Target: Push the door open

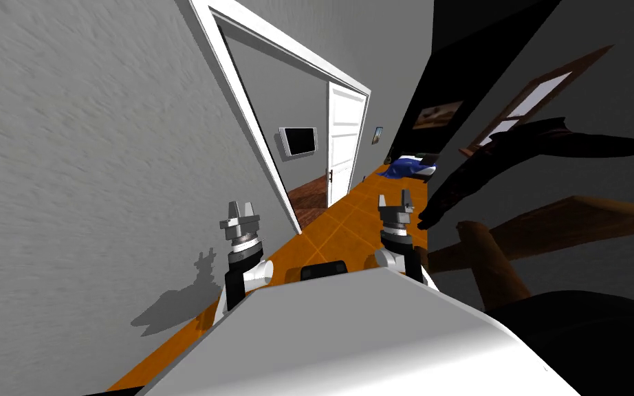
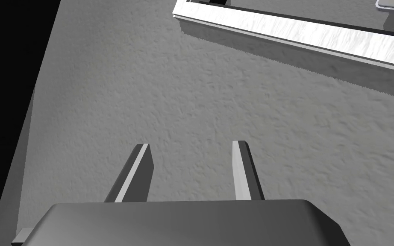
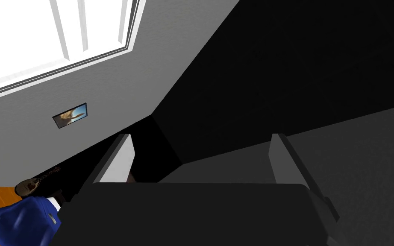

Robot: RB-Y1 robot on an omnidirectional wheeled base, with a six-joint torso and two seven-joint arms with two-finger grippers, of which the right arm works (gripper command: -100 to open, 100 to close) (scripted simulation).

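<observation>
My left gripper (image 1: 241, 205) sits near the grey wall (image 1: 102, 172) — fingers apart, empty. Right gripper (image 1: 395, 199) likewise open and empty, but away from that wall; white door (image 1: 345, 137) ahead

Home hallway, white door (image 1: 345, 137), wall television (image 1: 300, 141) (framed picture (image 1: 438, 115))

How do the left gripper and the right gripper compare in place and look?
The left gripper is close beside the grey wall, short of the white door frame; the right gripper is over the orange floor, away from that wall. In the head view both grippers look much the same grey. Both are open and hold nothing.
</observation>
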